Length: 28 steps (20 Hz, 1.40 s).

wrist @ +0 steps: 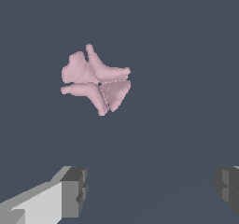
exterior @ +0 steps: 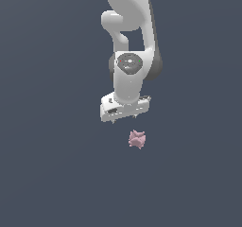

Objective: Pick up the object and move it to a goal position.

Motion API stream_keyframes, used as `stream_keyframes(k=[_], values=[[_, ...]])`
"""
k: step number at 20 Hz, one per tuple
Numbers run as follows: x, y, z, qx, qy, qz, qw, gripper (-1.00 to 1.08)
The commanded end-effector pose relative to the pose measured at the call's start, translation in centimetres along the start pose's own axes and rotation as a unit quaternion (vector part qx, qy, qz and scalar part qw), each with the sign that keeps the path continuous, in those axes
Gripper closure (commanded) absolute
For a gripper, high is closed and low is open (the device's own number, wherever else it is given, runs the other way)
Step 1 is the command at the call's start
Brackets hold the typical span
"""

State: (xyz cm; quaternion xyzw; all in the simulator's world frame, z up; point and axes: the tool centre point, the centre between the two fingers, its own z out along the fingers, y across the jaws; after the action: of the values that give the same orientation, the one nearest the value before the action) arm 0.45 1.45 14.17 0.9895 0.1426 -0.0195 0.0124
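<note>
The object is a small pale pink lumpy thing with bumps and points. It lies on the flat dark grey surface, just below the white arm's hand in the exterior view. My gripper hangs above it, slightly toward the exterior view's left, and does not touch it. In the wrist view the object lies apart from the two grey fingertips, which stand wide apart with nothing between them. The gripper is open and empty.
The white arm rises from the hand toward the top of the exterior view. The dark grey surface stretches all round with no other objects in view.
</note>
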Motion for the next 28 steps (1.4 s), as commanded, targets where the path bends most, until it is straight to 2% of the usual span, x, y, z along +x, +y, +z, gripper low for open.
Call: stream_keyframes(k=[1,7,13,19,28], values=[[0.5,-0.3,0.3,0.0,0.001,-0.038,0.9993,-0.92],[1.9,-1.1,0.9,-0.001,0.003,-0.131,0.9914,-0.92],[3.2,-2.0,1.6,-0.001,0.006,-0.222,0.975,-0.92],[4.5,-2.8,2.2,-0.001,0.01,-0.31,0.9506,-0.92],[6.2,-3.9,3.0,-0.002,0.018,-0.425,0.9049,-0.92]])
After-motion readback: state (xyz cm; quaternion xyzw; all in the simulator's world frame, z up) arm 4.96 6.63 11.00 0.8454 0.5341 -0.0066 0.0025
